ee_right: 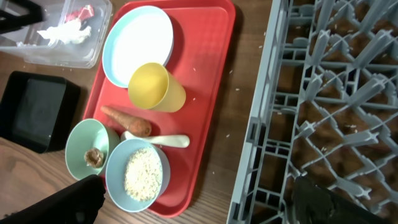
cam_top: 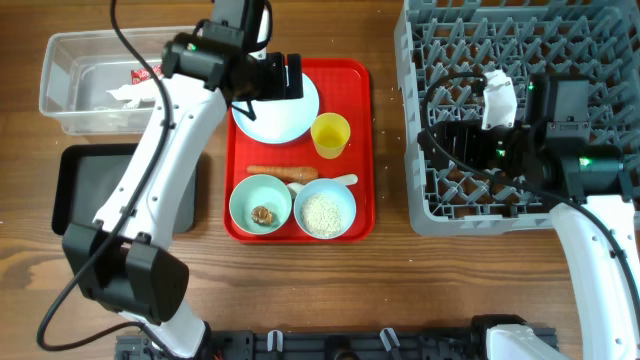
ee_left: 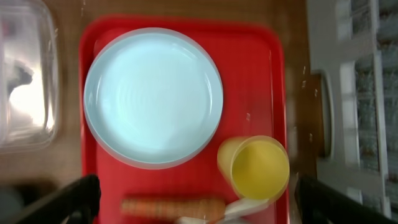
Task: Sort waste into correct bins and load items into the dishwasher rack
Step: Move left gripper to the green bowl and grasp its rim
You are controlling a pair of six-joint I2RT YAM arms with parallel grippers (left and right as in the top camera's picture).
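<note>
Smooth plastics on grained wood
Glossy red tray (cam_top: 360, 200), clear plastic tub (cam_top: 50, 90), matt grey plastic rack (cam_top: 412, 150); the table (cam_top: 300, 290) shows brown wood grain.

1. no text, brand or number can be read in any of the views.
2. the red printed snack wrapper (cam_top: 143, 72) in the clear tub (cam_top: 58, 112) carries pale marks, too small and blurred to make out as letters.
3. the dishwasher rack (cam_top: 418, 205) and the red tray (cam_top: 361, 150) show only plain plastic, with no legible lettering.
</note>
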